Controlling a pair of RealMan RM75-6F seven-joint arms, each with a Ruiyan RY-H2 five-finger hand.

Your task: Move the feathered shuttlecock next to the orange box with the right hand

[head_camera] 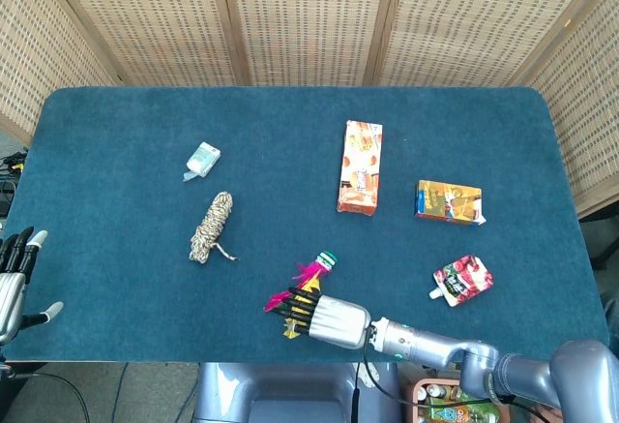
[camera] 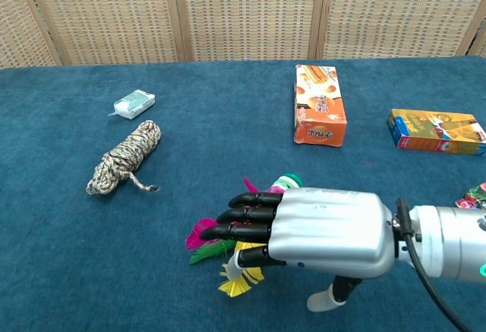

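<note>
The feathered shuttlecock (head_camera: 323, 262) lies near the table's front edge, its green and white base (camera: 288, 182) pointing toward the orange box (head_camera: 360, 166), which lies farther back (camera: 320, 105). My right hand (head_camera: 322, 319) hovers flat over the pink and yellow feathers (camera: 199, 234), fingers (camera: 244, 215) stretched out to the left, thumb hanging below. It covers most of the feathers, and I see nothing held in it (camera: 319, 231). My left hand (head_camera: 14, 278) stays at the table's front left edge with fingers apart and nothing in them.
A coiled rope (head_camera: 211, 226) and a small white-green packet (head_camera: 202, 159) lie to the left. A yellow-orange carton (head_camera: 449, 201) and a red pouch (head_camera: 462, 279) lie to the right. Wicker screens stand behind the blue table (head_camera: 116, 133).
</note>
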